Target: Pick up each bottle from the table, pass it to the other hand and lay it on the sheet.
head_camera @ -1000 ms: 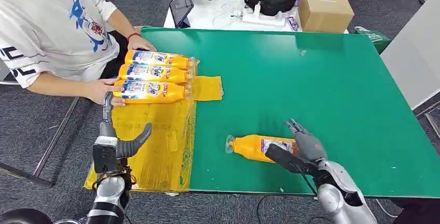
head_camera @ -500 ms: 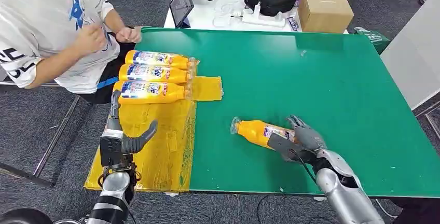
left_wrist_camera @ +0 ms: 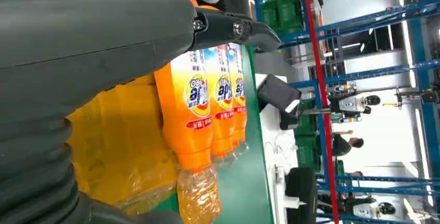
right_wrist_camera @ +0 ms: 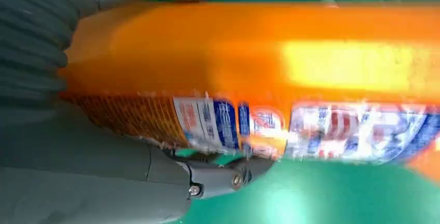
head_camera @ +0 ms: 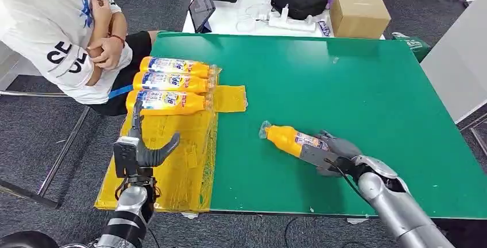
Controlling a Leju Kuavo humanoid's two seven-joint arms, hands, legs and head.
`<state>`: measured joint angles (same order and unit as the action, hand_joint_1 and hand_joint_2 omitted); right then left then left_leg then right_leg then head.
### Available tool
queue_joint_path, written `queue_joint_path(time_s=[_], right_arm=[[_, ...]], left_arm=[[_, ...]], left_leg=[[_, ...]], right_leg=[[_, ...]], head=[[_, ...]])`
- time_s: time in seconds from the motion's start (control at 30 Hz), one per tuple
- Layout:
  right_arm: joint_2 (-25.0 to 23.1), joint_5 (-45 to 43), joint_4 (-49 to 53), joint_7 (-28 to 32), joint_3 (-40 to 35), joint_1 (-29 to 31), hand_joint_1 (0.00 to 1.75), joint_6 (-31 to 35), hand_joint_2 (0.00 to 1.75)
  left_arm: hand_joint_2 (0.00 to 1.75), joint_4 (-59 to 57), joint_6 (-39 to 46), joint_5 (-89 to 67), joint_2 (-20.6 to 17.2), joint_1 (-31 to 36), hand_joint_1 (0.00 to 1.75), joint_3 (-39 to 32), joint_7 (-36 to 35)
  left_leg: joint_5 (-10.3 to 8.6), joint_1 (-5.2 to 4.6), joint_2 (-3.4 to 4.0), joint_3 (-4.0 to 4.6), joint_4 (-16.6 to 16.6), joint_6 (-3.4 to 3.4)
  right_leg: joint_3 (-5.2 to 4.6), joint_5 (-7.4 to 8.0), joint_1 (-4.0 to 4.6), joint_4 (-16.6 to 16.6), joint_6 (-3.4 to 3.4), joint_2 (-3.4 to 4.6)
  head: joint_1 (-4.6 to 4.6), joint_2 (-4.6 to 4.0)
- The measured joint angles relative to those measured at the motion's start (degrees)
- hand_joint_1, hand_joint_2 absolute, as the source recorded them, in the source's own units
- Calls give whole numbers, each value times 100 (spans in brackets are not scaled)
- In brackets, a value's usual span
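Head view: right hand (head_camera: 336, 155) grips orange bottle (head_camera: 285, 137); left hand (head_camera: 139, 149) empty, fingers apart.

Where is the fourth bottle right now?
In the head view, the fourth bottle lies on the green table, gripped by the right hand, right of the yellow sheet.

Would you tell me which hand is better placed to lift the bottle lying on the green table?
Right. The right hand already wraps the bottle on the green table, while the left hand hovers open above the yellow sheet, apart from it.
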<state>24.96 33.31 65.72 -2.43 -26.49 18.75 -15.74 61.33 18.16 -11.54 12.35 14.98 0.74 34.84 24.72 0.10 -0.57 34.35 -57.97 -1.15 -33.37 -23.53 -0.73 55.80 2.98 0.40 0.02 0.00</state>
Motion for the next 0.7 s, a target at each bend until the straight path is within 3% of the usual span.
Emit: queue_joint_path(time_s=[0.03, 0.1, 0.5, 0.57, 0.7], right_arm=[[33, -17, -2, -2, -37, 11, 171, 0, 175], [68, -37, -7, -9, -81, 35, 175, -4, 175], [322, -483, -11, -2, -315, 91, 175, -8, 175], [260, -533, 81, 210, -273, -19, 175, 552, 175], [-523, 182, 639, 960, 236, -643, 175, 2524, 175]], left_arm=[[175, -29, 0, 2, 0, 13, 0, 2, 0], [175, -62, 0, 2, 0, 27, 0, 2, 0], [175, -263, -66, 112, 0, 63, 0, 7, -15], [175, -284, -77, 140, 7, 57, 0, 7, -15], [175, -184, -328, 223, 68, -92, 0, 7, -169]], left_leg=[[0, 0, -1, 0, 0, 0], [0, -1, 0, -2, 0, 0], [0, 0, -1, -3, -1, 0], [0, 2, 0, 0, 0, 0], [1, 3, 9, 29, 1, 1]], right_leg=[[2, 0, 0, 0, 0, 0], [3, 0, -1, 0, 0, 0], [3, 0, 0, 0, 0, 0], [6, 0, 3, 1, 0, 0], [-27, 1, 5, 9, -2, 5]], head=[[4, 0], [0, 0], [2, 0], [2, 0], [0, 0]])
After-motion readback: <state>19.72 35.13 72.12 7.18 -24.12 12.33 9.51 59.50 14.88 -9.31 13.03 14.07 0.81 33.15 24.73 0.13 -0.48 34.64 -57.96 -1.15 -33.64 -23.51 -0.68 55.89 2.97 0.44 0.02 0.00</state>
